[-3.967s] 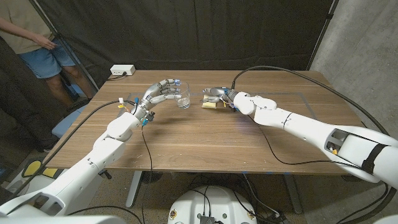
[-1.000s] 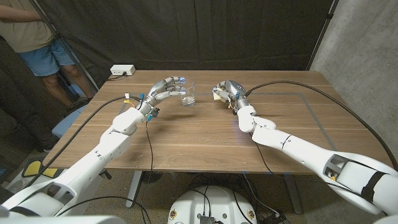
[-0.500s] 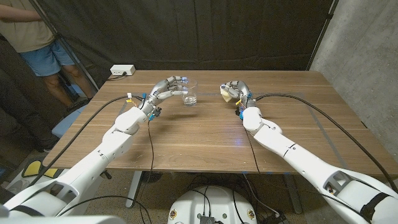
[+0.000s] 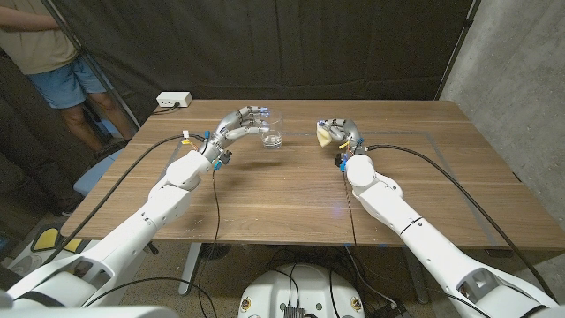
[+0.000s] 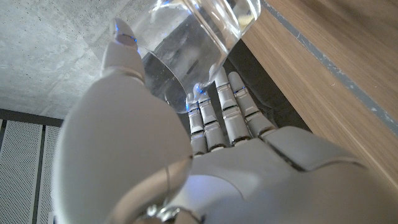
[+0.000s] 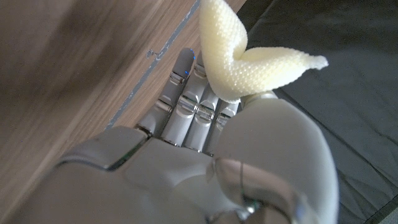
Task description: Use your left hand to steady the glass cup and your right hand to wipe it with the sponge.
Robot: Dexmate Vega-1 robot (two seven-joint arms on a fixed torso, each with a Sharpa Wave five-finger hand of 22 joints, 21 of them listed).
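Clear glass cup [image 4: 272, 132] is held up above the wooden table [image 4: 291, 190], far side; left hand [image 4: 237, 125] grasps it. Right hand [image 4: 338, 132], well apart, pinches the pale yellow folded sponge [image 4: 325, 133].
Left wrist: fingers [image 5: 217, 112] wrap the cup [image 5: 186, 43].
Right wrist: sponge [image 6: 239, 59] clamped by thumb and fingers [image 6: 193, 106]

Glass cup [image 5: 199, 37] rim cut off (left wrist view).

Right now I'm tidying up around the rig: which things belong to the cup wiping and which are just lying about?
Part of the job:
glass cup, gripped by the left hand
sponge, folded in the right hand, apart from the cup

Just lying about:
white box at the table's far left corner
person standing beyond the table
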